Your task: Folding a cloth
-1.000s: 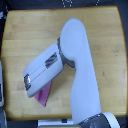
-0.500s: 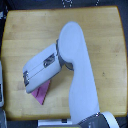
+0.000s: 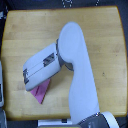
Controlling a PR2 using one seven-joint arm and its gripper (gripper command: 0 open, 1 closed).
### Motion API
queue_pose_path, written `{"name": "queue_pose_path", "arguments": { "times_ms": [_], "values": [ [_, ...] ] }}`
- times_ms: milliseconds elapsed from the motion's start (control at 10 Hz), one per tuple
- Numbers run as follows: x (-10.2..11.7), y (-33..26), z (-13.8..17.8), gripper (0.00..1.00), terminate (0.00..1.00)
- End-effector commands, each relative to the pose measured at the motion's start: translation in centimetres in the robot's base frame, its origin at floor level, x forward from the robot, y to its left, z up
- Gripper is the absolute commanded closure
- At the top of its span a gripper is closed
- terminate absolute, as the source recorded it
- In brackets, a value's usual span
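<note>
A small triangle of the pink cloth [image 3: 41, 93] pokes out from under the white forearm, near the table's front edge on the exterior view's left. The rest of the cloth is hidden by the arm. The white arm rises from the bottom right, bends near the table's middle and slants down to the left. My gripper [image 3: 25, 77] is at the forearm's lower left end, just left of the cloth. Its fingers are too blurred and too covered by the wrist to tell whether they are open or shut, or whether they hold the cloth.
The wooden table [image 3: 30, 30] fills most of the view, with dark floor beyond its edges. A pale grey object [image 3: 2, 92] sits off the table's left edge. Dark items [image 3: 65, 3] lie past the far edge.
The forearm and gripper have shifted slightly to the left. The visible corner of the cloth has moved a little left with them and looks a bit larger.
</note>
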State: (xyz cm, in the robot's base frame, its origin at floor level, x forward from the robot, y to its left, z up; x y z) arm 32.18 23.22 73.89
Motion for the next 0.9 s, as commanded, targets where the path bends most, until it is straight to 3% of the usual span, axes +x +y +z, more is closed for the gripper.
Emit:
{"name": "queue_pose_path", "arguments": {
  "times_ms": [0, 500, 800],
  "values": [
    [0.2, 0.1, 0.5, 0.00, 0.00],
    [0.5, -0.8, 0.7, 0.00, 0.00],
    [2.0, 0.1, 2.7, 0.00, 0.00]
  ]
}}
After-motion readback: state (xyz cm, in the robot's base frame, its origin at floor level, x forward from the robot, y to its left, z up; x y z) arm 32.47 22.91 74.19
